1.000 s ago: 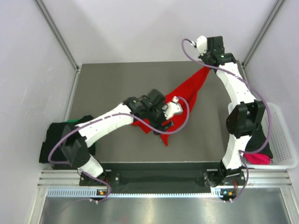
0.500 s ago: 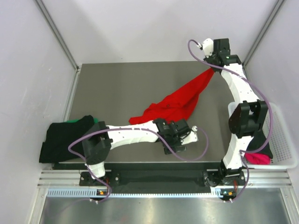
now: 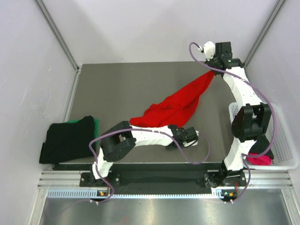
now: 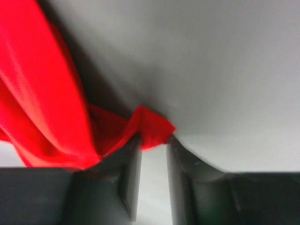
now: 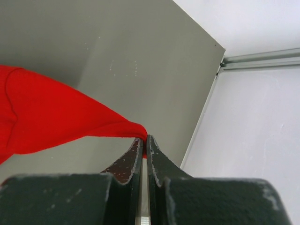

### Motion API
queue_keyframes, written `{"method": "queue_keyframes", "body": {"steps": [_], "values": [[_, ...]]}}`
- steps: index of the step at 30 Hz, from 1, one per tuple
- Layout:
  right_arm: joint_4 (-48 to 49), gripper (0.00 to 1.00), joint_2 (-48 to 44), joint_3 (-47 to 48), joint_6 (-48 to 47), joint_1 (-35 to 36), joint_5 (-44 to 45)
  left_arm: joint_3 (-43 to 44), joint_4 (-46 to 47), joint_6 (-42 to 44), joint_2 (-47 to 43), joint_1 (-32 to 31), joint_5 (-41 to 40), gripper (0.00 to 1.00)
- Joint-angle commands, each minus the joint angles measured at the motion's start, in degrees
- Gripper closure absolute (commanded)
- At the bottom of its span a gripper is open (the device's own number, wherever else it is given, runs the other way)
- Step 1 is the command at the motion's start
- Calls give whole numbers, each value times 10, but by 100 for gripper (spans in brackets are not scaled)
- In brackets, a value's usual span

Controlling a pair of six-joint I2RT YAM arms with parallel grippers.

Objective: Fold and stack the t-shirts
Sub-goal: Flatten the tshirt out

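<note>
Left fingers (image 4: 126,178) have slid nearer; their wrist view alone shows them slightly apart at the red t-shirt (image 3: 180,101)'s corner on the surface (image 3: 122,89), while right fingers (image 5: 126,166) pinch its far corner.

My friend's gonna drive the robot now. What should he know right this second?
Right gripper: shut on a corner of the red t-shirt, held up at the table's far right.
Left gripper: open, low, another red corner at its tips, not pinched yet.
Black t-shirt: looks folded, near left, with the green t-shirt peeking from under it.
Pink t-shirt: in the basket.
Left to do: fold and stack red, then the pink and black ones in the basket.
</note>
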Motion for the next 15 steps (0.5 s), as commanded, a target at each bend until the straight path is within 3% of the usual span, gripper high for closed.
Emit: {"method": "queue_keyframes", "body": {"steps": [1,2,3,10,15], "values": [[31,100,-38,-6,6,-9,-7,58,-2,-16,32,10,-34,71],[31,100,-39,-11,6,-10,-8,62,-7,-18,36,11,-34,92],[32,100,-42,-13,6,-10,-9,61,-5,-19,35,11,-36,99],[32,100,-74,-31,10,-20,-12,32,29,36,-73,19,-85,100],[25,100,-122,-32,41,-40,-31,17,34,118,-207,79,-112,100]]}}
